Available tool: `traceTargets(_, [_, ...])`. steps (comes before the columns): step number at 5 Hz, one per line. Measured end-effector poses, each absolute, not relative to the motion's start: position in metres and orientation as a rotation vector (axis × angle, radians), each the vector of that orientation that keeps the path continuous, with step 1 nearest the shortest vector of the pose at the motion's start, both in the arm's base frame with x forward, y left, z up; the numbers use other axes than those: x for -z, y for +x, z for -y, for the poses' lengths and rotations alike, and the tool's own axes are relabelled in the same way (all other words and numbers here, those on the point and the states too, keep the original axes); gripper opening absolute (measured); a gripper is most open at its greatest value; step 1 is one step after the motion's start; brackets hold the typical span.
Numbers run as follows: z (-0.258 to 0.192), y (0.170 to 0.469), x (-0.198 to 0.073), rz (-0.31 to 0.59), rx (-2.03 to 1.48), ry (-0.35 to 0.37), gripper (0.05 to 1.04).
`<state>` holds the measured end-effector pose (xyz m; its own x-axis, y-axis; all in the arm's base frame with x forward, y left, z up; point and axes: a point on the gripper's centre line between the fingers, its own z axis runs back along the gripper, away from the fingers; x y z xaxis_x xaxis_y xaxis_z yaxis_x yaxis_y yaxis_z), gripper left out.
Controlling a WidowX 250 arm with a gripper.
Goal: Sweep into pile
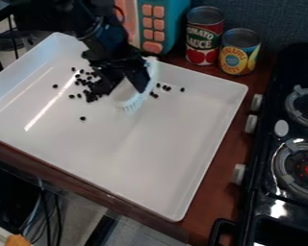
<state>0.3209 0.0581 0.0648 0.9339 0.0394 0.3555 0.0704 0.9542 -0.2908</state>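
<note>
The black gripper hangs over the upper left part of the white tray, shut on a white brush. Between the fingers runs the brush's body, and its bristles point down at the tray floor. Small black beans lie clustered just left of the gripper, some partly hidden by it. Several more beans are scattered right of the brush. One bean lies apart, below and left of the cluster, and another sits by itself farther left.
Behind the tray stand a tomato sauce can, a yellow-labelled can and a teal toy microwave. A black toy stove with knobs is at the right. The tray's raised rim surrounds the work area.
</note>
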Motion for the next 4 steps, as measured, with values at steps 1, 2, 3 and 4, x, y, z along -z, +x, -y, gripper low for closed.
traceTargets(1, [-0.048, 0.326, -0.047, 0.323, 0.047, -0.33, 0.72])
traceTargets(2, [-0.04, 0.332, -0.048, 0.327, 0.071, -0.367, 0.72])
traceTargets(3, [-0.025, 0.333, -0.045, 0.323, 0.112, -0.365, 0.72])
traceTargets(4, [-0.004, 0.336, -0.045, 0.319, 0.139, -0.379, 0.72])
